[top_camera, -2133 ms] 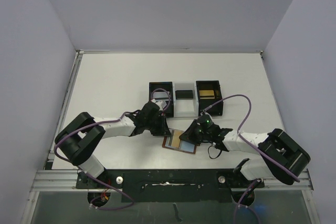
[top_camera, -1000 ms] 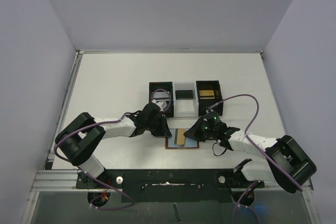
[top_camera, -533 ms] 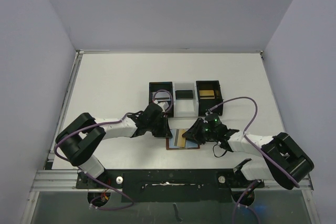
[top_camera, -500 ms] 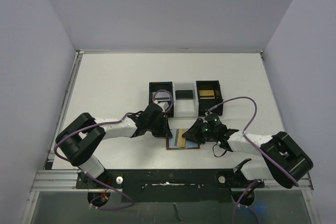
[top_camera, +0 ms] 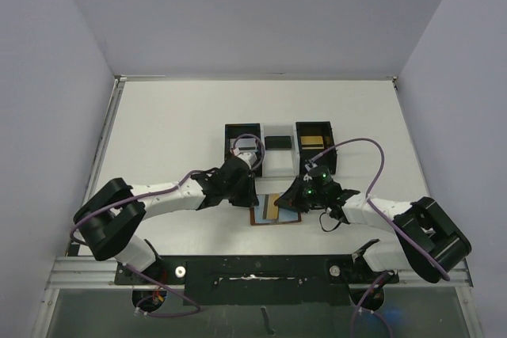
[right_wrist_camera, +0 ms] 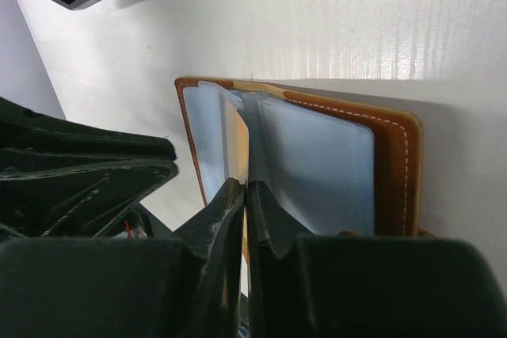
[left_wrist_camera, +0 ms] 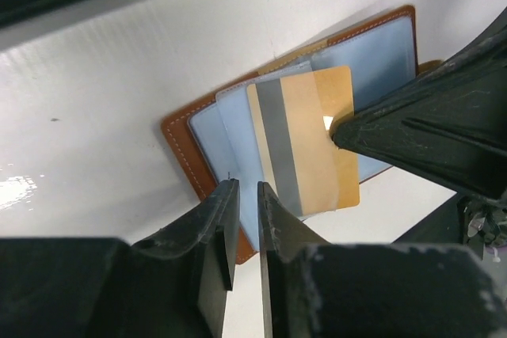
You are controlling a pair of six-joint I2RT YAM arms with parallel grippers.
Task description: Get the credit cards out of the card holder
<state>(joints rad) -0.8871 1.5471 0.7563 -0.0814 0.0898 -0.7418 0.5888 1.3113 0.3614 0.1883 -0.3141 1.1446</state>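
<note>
The holder (top_camera: 277, 213) lies open and flat on the white table (top_camera: 174, 132), between the two grippers and just in front of the tray (top_camera: 279, 165). Its outside is smooth brown leather with pale stitching along rounded edges. Inside are matte blue-grey pockets (left_wrist_camera: 380, 45). A thin gold card (left_wrist_camera: 305, 140) with a grey stripe (left_wrist_camera: 277, 140) sticks partway out of a pocket.

The right gripper (right_wrist_camera: 245, 186) has its black, wedge-shaped fingers clenched on the card's edge. The left gripper (left_wrist_camera: 244, 187) sits over the holder's other end, its ribbed black fingers drawn almost together with a thin slit between them. Whether they pinch the leather I cannot tell.

The tray is a rectangle of three boxes, black, white and black. A dark slab lies in the middle box and a gold one in the right box.
</note>
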